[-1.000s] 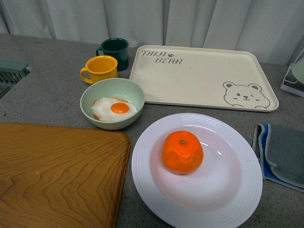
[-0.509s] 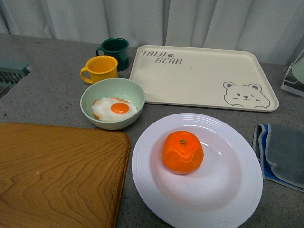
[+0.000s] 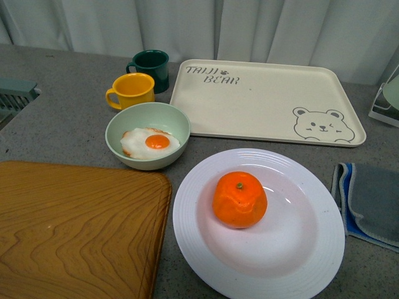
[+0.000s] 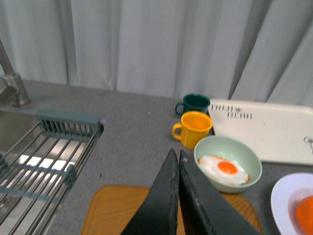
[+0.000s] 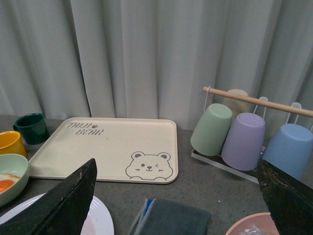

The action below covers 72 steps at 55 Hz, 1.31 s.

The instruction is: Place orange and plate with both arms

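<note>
Orange (image 3: pixel 239 199) sits in the plate (image 3: pixel 315 249), on the counter (image 3: pixel 68 124) front right. A green bowl (image 3: pixel 149 115) with a fried egg (image 3: pixel 149 143) is just beside the plate rim. Yellow mug (image 3: pixel 133 90) and dark green mug (image 3: pixel 151 67) stand behind the bowl. Bear tray (image 3: pixel 262 103) lies behind the plate, wooden board (image 3: pixel 75 230) to the left, folded cloth (image 3: pixel 371 205) to the right. Nothing covers the orange. The front view shows neither arm. In the left wrist view my left jaws are pressed together over the board, with a sink rack (image 4: pixel 44 161) nearby. In the right wrist view my right jaws are spread wide and empty, with a cup rack (image 5: pixel 244 132) beyond the tray.
</note>
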Available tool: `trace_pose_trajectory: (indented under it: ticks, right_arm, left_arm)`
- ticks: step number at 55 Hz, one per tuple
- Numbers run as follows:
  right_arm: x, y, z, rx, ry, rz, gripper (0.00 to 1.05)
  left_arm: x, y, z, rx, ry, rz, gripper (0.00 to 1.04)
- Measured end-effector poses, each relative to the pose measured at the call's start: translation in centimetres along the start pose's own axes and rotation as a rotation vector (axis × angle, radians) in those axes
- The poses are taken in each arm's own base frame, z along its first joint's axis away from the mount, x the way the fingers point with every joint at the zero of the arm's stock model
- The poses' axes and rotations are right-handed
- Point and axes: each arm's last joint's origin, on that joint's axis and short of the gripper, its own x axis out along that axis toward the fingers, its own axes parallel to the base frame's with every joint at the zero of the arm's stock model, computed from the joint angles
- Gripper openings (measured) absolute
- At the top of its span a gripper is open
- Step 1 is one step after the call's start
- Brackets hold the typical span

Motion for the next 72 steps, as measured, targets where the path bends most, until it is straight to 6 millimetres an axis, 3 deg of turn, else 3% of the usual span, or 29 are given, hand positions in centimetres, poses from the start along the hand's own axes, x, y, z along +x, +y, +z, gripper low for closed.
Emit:
trace_pose_trajectory:
  ticks: [14, 20, 29, 34, 42, 53, 72]
  right_arm:
    - [0.0, 0.0, 0.0, 0.0, 0.0, 0.0, 0.95]
    - [0.5, 0.1, 0.1, -0.092, 0.094, -0.094, 0.95]
    - [4.8, 1.7, 0.5, -0.069, 0.323, 0.021, 0.95]
    - [8.4, 3.9, -1.4, 0.002, 0.589, 0.145, 0.95]
    - [11.4, 5.7, -4.4, 0.082, 0.856, 0.186, 0.95]
    - [13.7, 6.7, -6.9, 0.147, 1.044, 0.148, 0.95]
    - [15.3, 7.9, -9.5, 0.195, 1.238, 0.096, 0.95]
  left_arm:
    - [-0.4, 0.0, 0.2, -0.001, -0.028, 0.0, 0.05]
    - [-0.4, 0.0, 0.2, 0.0, -0.029, 0.0, 0.24]
    - [-0.4, 0.0, 0.2, 0.0, -0.029, 0.0, 0.53]
    - [-0.4, 0.0, 0.2, 0.0, -0.03, 0.0, 0.74]
    - [-0.4, 0.0, 0.2, 0.0, -0.03, 0.001, 0.99]
    - [-0.4, 0.0, 0.2, 0.002, -0.03, 0.0, 0.98]
    - [-0.4, 0.0, 0.2, 0.002, -0.03, 0.0, 0.98]
